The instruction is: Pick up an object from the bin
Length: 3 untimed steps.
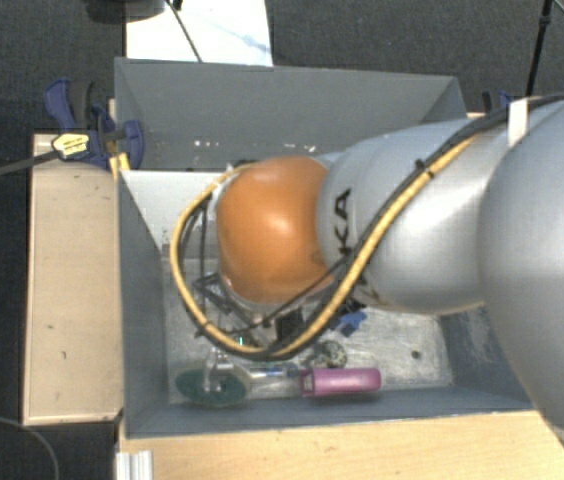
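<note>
- While my arm's orange cover (267, 228) hangs over the grey bin (147, 298), my tool (245, 330) sits beneath it; I cannot tell whether it is spread or pressed together.
- Nearest it, on the bin's scuffed bottom by the near wall, lie a purple cylinder (342, 380), a dark green disc (210, 388) and a blue piece (354, 320).
- Around the bin lies dark flooring (22, 68).

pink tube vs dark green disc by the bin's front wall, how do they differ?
Colour: the pink tube is pinkish purple, while the green disc is dark green. Shape: the pink tube is a long cylinder lying on its side, and the green disc is round and flat. Place: the tube lies to the right of the disc in the camera view. Shared: both rest on the bin floor near the front wall.
</note>
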{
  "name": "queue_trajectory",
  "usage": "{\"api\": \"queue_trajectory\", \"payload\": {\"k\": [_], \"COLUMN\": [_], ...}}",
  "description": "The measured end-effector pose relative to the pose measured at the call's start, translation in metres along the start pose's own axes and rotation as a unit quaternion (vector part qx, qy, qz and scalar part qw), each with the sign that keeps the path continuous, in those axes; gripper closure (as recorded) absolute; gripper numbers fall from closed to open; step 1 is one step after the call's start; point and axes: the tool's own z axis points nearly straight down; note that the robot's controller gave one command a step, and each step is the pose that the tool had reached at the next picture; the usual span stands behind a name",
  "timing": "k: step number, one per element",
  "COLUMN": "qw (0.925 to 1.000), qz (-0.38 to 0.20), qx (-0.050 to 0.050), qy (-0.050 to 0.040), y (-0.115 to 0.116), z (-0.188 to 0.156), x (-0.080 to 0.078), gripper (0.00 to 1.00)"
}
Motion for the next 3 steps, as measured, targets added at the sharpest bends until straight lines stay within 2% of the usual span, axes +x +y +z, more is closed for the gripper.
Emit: {"api": "queue_trajectory", "payload": {"k": [1,2,3], "qw": [0.9864,0.9868,0.9674], "qz": [-0.164,-0.162,-0.253], "qx": [0.0,-0.001,0.0], "qy": [-0.0015,-0.0024,-0.0071], "y": [-0.023,-0.022,-0.008], "z": [0.091,0.09,-0.032], "x": [-0.014,-0.014,-0.009], "gripper": [0.0,1.0,1.0]}}
